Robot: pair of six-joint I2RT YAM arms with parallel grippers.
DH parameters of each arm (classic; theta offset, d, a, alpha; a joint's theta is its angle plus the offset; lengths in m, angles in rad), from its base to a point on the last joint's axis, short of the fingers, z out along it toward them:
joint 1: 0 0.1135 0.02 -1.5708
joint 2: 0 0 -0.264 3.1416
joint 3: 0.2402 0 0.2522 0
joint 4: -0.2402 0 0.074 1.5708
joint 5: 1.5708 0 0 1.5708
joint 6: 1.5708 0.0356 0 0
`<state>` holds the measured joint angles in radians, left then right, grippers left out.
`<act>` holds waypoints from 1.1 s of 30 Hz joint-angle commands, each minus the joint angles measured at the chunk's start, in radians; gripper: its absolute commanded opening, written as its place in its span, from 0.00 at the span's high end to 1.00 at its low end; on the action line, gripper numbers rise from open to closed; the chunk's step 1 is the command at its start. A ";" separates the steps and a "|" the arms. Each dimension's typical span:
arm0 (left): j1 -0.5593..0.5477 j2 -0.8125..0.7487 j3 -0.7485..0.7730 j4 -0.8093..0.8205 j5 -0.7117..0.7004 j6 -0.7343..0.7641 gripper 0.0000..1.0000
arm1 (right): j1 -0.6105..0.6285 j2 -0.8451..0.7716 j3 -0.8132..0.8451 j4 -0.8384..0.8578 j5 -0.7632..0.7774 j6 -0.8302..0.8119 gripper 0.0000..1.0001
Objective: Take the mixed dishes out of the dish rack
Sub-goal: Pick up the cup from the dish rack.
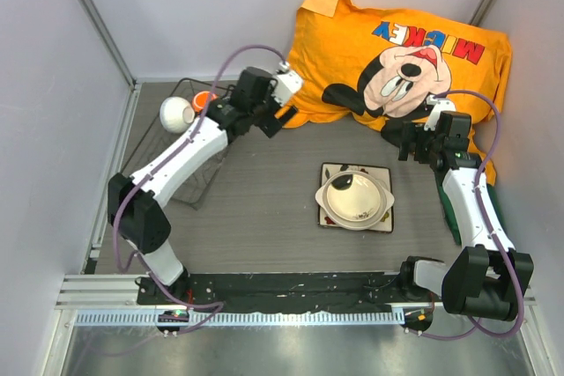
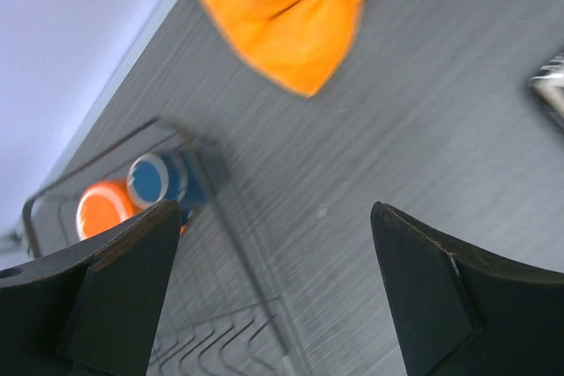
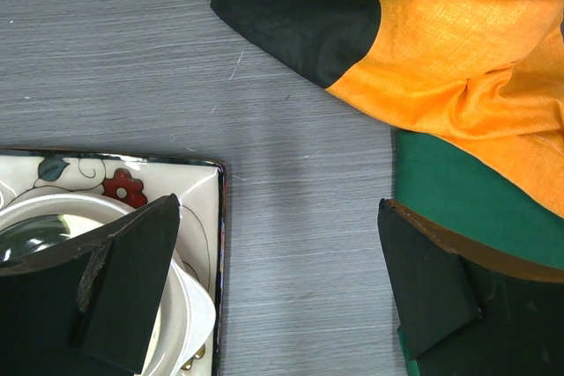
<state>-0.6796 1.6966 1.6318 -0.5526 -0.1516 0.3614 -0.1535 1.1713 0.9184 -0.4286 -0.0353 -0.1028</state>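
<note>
The left gripper (image 1: 284,121) is hovering with its jaws spread wide and nothing between them, just past the right edge of the dish rack (image 1: 201,191), above bare grey table (image 1: 264,217). In its wrist view the gripper (image 2: 282,297) is looking down at the rack's wire rim (image 2: 220,217), where the small dark-blue cup (image 2: 159,180) and the orange mug (image 2: 104,209) are lying side by side and touching, mouths turned toward the camera. From above, the orange mug (image 1: 204,99) is peeking out beside the arm, and the small white bowl (image 1: 176,114) is sitting tilted at the rack's left side.

The right gripper (image 1: 397,140) is also hanging open and empty – its fingers (image 3: 123,288) are framing the table beside the square flowered plate (image 3: 198,187). That plate (image 1: 385,217) is lying flat on the table, well apart from the rack, with the cream bowl (image 1: 354,198) resting upright on it.

An orange Mickey cushion (image 1: 397,50) is filling the far right corner, overlapping a green cloth (image 3: 458,191).
</note>
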 commanded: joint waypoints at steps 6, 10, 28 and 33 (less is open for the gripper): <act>0.345 0.073 0.071 -0.027 0.136 -0.102 0.02 | -0.003 -0.022 0.043 0.010 -0.015 0.006 0.02; 0.465 0.133 0.131 -0.052 0.211 -0.134 0.00 | -0.001 -0.022 0.043 0.008 -0.018 0.006 0.02; 0.594 0.322 0.312 -0.119 0.265 -0.207 0.00 | 0.006 -0.018 0.046 0.001 -0.025 0.002 0.01; 0.595 0.397 0.440 -0.207 0.343 -0.171 0.00 | 0.006 -0.010 0.046 0.001 -0.021 0.000 0.01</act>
<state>-0.0849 2.0495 1.9587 -0.6956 0.1001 0.1650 -0.1524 1.1713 0.9237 -0.4427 -0.0509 -0.1028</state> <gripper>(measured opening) 0.996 0.987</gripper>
